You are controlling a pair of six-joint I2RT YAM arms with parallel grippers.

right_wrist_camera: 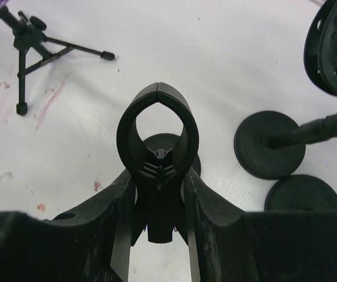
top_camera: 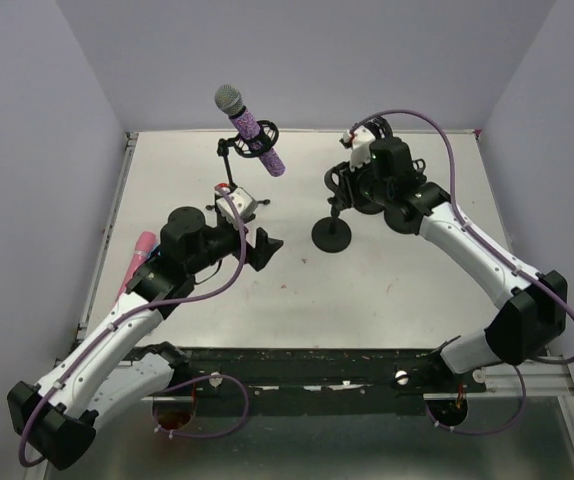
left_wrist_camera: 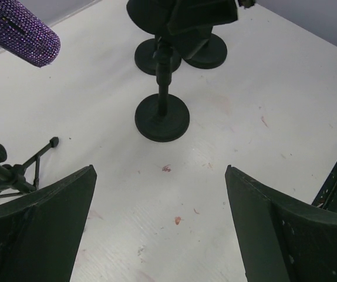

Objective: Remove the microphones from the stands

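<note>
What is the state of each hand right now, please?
Left hand: open, holding nothing.
Right hand: closed on an empty black microphone clip.

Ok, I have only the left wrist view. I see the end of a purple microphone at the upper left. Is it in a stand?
Observer: Yes. The purple microphone sits tilted in the top of the tripod stand.
Operator: What does the right gripper do?
Observer: The right gripper is shut on the empty clip of a round-base stand.
Operator: Is there another microphone?
Observer: A pink microphone lies at the left edge of the table.
</note>
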